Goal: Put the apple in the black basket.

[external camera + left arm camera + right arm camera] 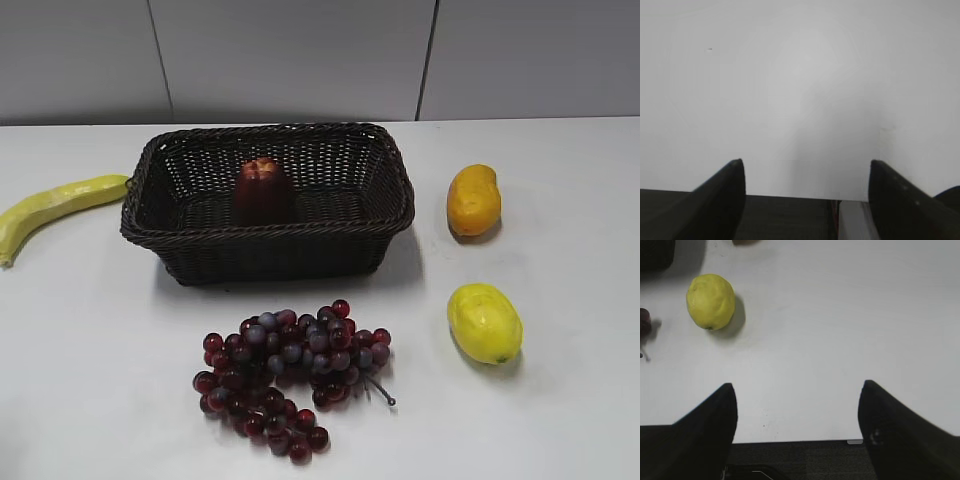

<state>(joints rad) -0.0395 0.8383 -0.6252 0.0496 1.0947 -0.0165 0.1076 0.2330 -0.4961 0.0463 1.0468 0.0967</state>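
Where the ext. cam looks down at a slant, the apple stands upright inside the black basket, long axis vertical, pale top up, its base hidden by the near wall; grapes lie in front. Neither arm shows there. Left wrist: left gripper spread wide over bare white table, holding nothing. Right wrist: right gripper also wide, empty; a yellow fruit sits well beyond it, the basket cut off at top left.
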